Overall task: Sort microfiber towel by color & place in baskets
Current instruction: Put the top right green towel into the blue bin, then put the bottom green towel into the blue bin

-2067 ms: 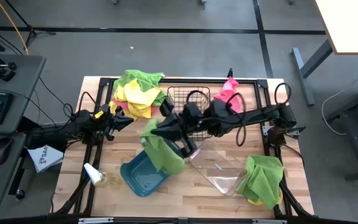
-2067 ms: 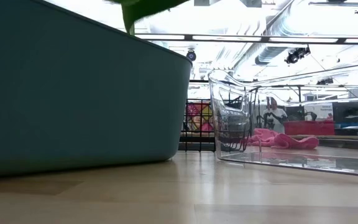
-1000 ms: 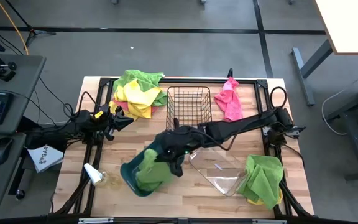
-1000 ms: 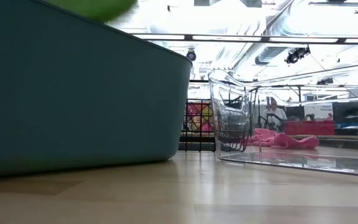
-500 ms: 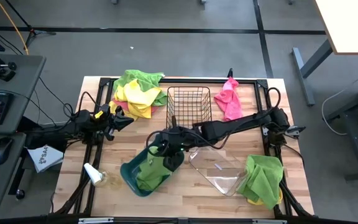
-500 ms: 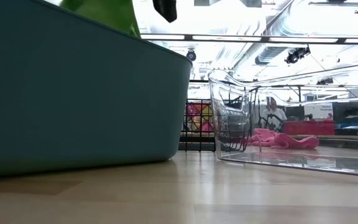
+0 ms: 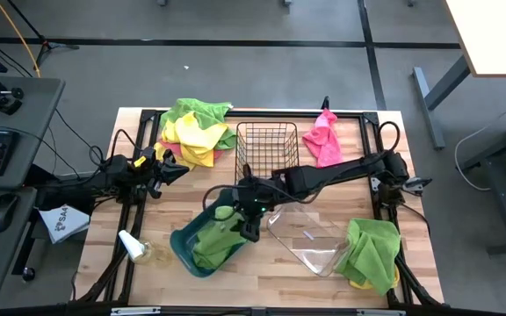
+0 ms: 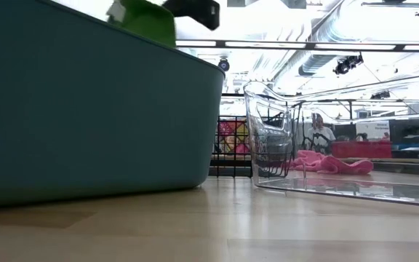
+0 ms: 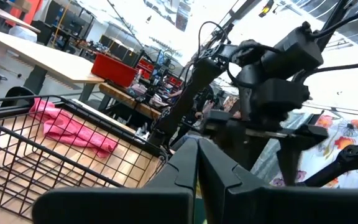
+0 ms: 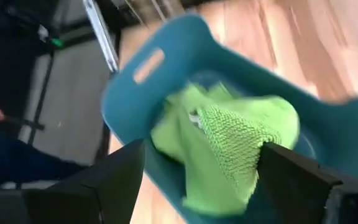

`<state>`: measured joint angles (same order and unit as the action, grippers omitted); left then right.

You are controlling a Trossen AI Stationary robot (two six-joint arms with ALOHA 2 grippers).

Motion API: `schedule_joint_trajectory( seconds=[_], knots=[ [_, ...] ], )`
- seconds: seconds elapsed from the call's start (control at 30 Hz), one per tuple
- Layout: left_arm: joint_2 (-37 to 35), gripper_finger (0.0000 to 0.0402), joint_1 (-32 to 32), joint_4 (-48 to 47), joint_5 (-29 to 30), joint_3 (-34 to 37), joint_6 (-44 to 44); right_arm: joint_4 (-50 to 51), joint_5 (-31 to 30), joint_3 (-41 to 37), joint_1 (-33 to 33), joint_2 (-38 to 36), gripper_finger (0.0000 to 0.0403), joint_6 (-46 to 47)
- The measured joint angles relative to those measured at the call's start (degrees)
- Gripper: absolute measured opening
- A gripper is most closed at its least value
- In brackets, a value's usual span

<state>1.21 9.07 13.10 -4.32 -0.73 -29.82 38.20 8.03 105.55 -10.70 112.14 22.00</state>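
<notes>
A green towel (image 7: 213, 242) lies heaped in the teal bin (image 7: 185, 242), at the table's near middle. One raised fold (image 8: 147, 19) shows above the bin's rim. My right gripper (image 7: 241, 216) hovers over the bin's far right corner, open. In the right wrist view its fingers stand wide apart on either side of the towel (image 10: 224, 144), above it. The black wire basket (image 7: 267, 146) stands at the far middle. The clear bin (image 7: 311, 239) lies right of the teal bin. My left gripper (image 7: 179, 168) waits shut at the table's left.
A pile of green and yellow towels (image 7: 195, 130) lies at the far left. A pink towel (image 7: 323, 140) lies right of the wire basket. A green towel over a yellow one (image 7: 367, 254) lies at the near right corner. A small white bottle (image 7: 131, 244) lies near left.
My right gripper, which had lowered the green towel into the teal bin, has opened wide and let it go. The towel has dropped from the fingers and now lies heaped in the bin.
</notes>
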Motion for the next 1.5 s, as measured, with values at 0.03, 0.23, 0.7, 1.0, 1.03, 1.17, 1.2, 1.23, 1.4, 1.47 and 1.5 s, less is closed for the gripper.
schedule_joint_trajectory(
  seconds=[0.03, 0.23, 0.7, 1.0, 1.03, 1.17, 1.2, 1.23, 1.4, 1.47, 1.5],
  knots=[
    [0.00, 0.0000, 0.01, 0.00, 0.00, 0.01, -0.01, 3.53, 0.00, 1.20, 0.24, 0.00, 0.0299, -0.04],
    [0.00, 0.0000, 0.00, 0.00, 0.00, -0.01, -0.01, 17.33, -0.02, 6.38, 0.98, -0.13, 0.0300, -0.85],
    [0.01, 0.0000, 0.01, 0.00, 0.00, 0.01, 0.00, 34.17, -6.67, 5.74, -4.32, 0.15, 0.0298, 1.08],
    [0.00, 0.0000, 0.00, 0.00, 0.00, -0.01, -0.01, 51.75, -17.12, 4.29, -15.36, -3.90, 0.0264, 9.09],
    [0.00, 0.0000, 0.00, 0.00, 0.01, 0.00, -0.01, 51.21, -17.67, 2.31, -16.83, -5.81, 0.0259, 11.91],
    [0.00, 0.0000, -0.01, 0.00, 0.00, -0.01, 0.00, 51.79, -16.73, -10.71, -21.88, -16.51, 0.0247, 30.09],
    [0.00, 0.0000, -0.01, 0.00, 0.02, 0.01, 0.00, 51.59, -15.44, -15.12, -23.19, -19.84, 0.0246, 35.98],
    [0.01, 0.0000, 0.00, 0.00, 0.00, 0.00, -0.01, 51.47, -13.90, -19.21, -24.38, -22.96, 0.0245, 41.89],
    [0.02, 0.0000, -0.01, 0.00, 0.00, -0.01, 0.00, 46.23, 1.77, -36.96, -29.86, -38.08, 0.0245, 66.90],
    [0.01, 0.0000, -0.01, 0.00, 0.01, 0.00, -0.02, 41.77, 8.00, -42.54, -31.21, -42.51, 0.0245, 74.69],
    [0.00, 0.0000, 0.01, 0.00, 0.02, -0.01, 0.00, 39.25, 10.18, -44.84, -31.82, -44.09, 0.0245, 77.55]
  ],
)
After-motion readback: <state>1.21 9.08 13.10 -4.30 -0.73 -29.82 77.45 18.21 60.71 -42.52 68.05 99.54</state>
